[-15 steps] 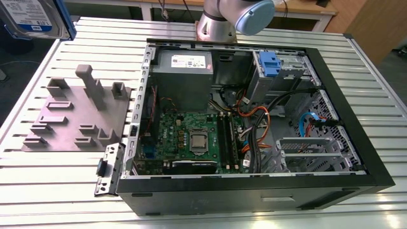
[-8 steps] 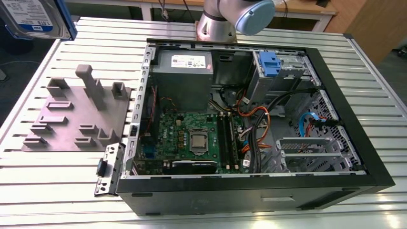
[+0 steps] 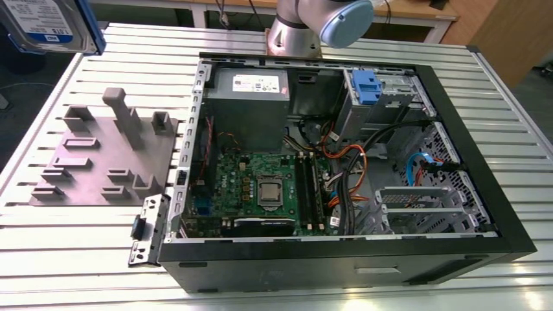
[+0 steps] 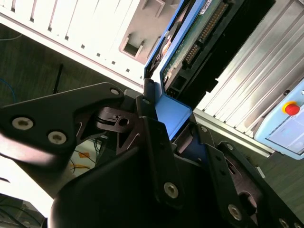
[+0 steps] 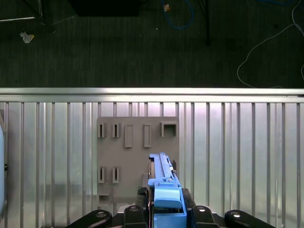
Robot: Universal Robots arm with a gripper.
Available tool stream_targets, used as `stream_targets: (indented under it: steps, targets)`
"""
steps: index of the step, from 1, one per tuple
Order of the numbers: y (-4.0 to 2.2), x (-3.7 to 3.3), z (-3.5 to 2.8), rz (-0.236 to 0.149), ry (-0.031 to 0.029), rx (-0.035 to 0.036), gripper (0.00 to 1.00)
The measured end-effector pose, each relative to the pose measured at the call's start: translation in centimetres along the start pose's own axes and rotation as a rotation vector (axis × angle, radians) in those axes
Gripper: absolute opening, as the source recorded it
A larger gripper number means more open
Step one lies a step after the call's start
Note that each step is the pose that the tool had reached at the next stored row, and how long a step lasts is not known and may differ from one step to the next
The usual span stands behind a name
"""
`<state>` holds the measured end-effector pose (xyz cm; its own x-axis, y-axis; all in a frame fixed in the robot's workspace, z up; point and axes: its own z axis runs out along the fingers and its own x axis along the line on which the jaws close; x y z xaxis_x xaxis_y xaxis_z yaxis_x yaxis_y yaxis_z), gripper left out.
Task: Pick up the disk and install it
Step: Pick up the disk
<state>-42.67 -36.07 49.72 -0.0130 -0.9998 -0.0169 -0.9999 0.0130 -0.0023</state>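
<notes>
The disk (image 3: 48, 23) hangs high at the exterior view's far left, above the table's back corner: a silver drive with a white-and-blue label and a blue bracket. In the first wrist view my gripper (image 5: 166, 202) is shut on the disk (image 5: 164, 178), edge-on above the grey fixture plate (image 5: 137, 152). In the second wrist view the black fingers (image 4: 148, 118) clamp the blue bracket of the disk (image 4: 190, 42), whose green circuit board shows.
An open computer case (image 3: 509, 220) lies on the slatted metal table (image 3: 78, 259), with a grey power-supply box (image 3: 250, 94), motherboard and a drive bay with a blue latch (image 3: 366, 87). The grey fixture plate (image 3: 95, 155) with upright pegs sits beside it. The arm's base (image 3: 298, 29) stands behind.
</notes>
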Motion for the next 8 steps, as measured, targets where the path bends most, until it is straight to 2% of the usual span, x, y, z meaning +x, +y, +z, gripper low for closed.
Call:
stream_targets:
  steps: [8]
  targets:
    - [-0.15,0.00,0.00,0.000,0.0000,-0.0001,0.37]
